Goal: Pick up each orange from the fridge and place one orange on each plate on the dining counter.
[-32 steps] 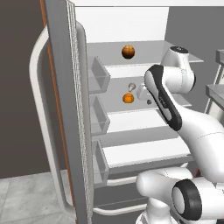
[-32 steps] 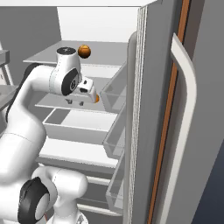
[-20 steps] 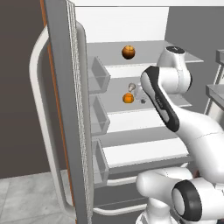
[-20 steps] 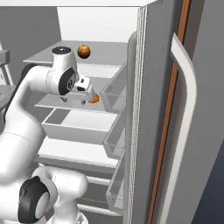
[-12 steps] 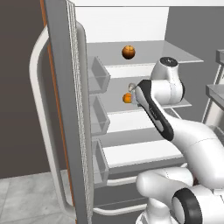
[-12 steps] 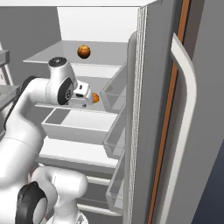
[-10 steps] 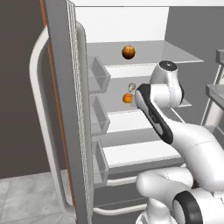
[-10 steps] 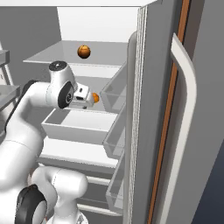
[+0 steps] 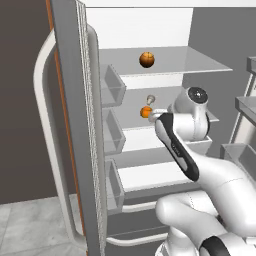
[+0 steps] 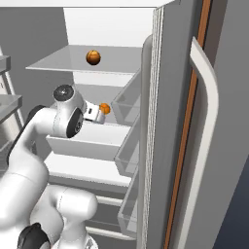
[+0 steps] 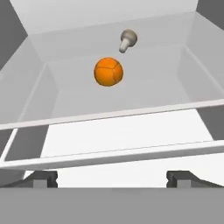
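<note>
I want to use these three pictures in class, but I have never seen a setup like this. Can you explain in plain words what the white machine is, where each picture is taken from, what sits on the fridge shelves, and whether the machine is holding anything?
These are computer-rendered pictures of a white robot arm reaching into an open fridge. Two pictures come from cameras on the robot's base, behind the arm, one to its left and one to its right, so they show one scene from two sides. The third comes from a camera on the hand, looking along the gripper, whose two dark fingertips rise at the bottom.

On the top glass shelf sits a darker orange. One shelf lower lies a bright orange, with a small pale grey-tan lump just behind it.

The gripper holds nothing: its jaws stand wide apart, aimed at the bright orange but short of it.
</note>
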